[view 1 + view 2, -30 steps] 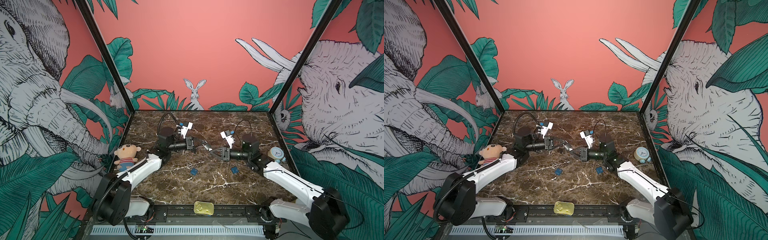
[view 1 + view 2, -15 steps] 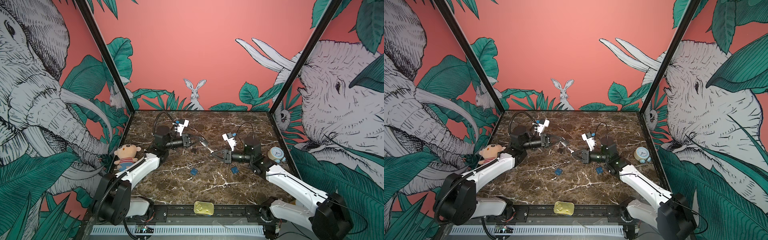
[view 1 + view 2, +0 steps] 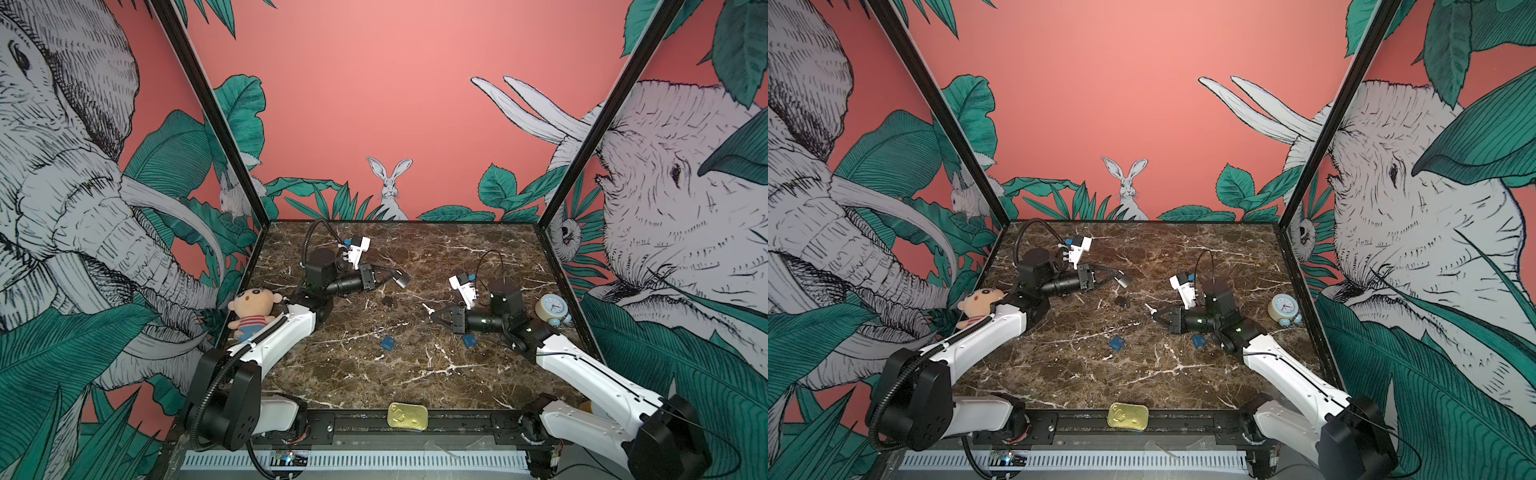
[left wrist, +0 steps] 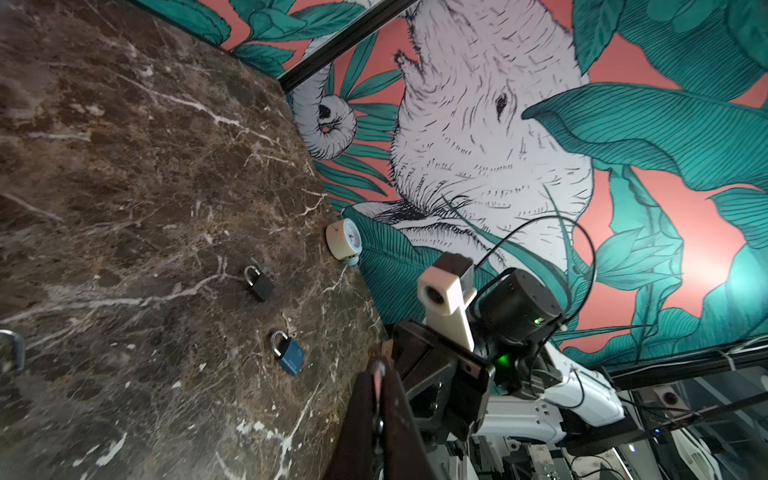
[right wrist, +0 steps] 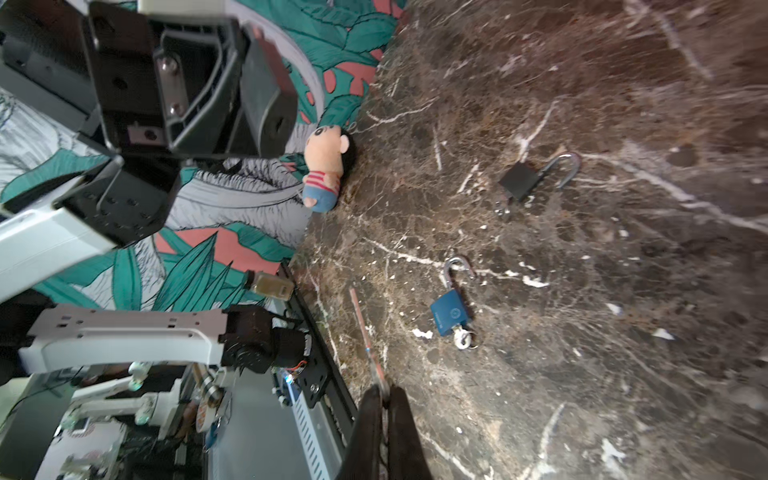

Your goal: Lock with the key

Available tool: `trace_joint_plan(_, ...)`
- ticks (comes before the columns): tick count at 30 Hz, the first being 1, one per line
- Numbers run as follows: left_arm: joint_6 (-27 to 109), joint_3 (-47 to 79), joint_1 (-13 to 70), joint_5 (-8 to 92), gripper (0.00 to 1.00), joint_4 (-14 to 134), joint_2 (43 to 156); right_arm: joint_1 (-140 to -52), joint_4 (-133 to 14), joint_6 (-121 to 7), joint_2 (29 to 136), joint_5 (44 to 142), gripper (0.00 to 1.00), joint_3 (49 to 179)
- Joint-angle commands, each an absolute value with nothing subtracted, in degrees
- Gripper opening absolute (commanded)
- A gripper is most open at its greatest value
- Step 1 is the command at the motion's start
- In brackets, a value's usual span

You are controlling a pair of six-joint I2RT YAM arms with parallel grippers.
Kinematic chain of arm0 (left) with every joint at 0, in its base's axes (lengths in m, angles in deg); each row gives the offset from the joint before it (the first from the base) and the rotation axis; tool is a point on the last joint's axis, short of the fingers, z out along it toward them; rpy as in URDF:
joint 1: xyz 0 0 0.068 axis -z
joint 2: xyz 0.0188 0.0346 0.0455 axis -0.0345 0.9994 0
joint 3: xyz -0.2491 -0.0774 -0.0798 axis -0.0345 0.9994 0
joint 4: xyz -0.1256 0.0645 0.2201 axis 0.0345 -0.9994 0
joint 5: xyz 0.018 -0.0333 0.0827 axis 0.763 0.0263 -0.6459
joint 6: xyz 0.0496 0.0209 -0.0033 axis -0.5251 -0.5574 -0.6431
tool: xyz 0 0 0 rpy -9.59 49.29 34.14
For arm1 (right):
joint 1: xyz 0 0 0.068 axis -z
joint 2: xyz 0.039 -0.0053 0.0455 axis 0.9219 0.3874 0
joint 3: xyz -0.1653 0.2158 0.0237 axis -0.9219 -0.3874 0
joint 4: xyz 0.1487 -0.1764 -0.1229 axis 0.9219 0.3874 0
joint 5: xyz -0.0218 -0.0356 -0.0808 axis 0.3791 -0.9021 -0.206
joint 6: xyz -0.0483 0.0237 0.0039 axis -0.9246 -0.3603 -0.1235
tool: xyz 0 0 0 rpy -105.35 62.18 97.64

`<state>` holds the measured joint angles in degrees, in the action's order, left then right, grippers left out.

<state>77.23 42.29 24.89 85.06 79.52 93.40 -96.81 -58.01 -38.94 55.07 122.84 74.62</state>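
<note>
Dark padlock (image 3: 402,282) and small silver key (image 3: 425,308), aloft, apart.

At the left edge of your bench (image 3: 415,374), which is dark brown marble with white veins, a plush doll (image 3: 251,309) in a red-striped shirt and blue shorts lies by the wall, head toward the back. At the right edge, near the wall, you have a small alarm clock (image 3: 550,308) lying on its back, cream-rimmed with a pale blue face. A flat gold tin (image 3: 407,415) with a pull tab rests on the black front rail, about midway across. The coral walls show elephants, green leaves and a white rabbit (image 3: 390,187).
</note>
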Motion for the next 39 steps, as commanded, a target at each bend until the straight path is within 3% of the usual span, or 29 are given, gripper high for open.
trace_joint_plan(1, 69.03, 38.82, 27.01, 84.27, 0.0, 70.02, 93.51, -94.82, -55.37, -40.62, 54.26, 116.91, 0.0, 75.59)
trace_joint_plan(14, 60.35, 17.24, 34.03, 82.08, 0.0, 55.51, 121.29, -85.09, -61.08, -37.63, 61.86, 110.35, 0.0, 76.45)
trace_joint_plan(23, 58.58, -2.85, 35.31, 82.73, 0.0, 45.91, 139.93, -81.32, -66.8, -37.16, 68.92, 111.2, 0.0, 76.94)
trace_joint_plan(39, 54.07, -24.12, 37.05, 82.85, 0.0, 30.79, 156.47, -80.4, -66.95, -39.8, 73.51, 111.29, 0.0, 78.21)
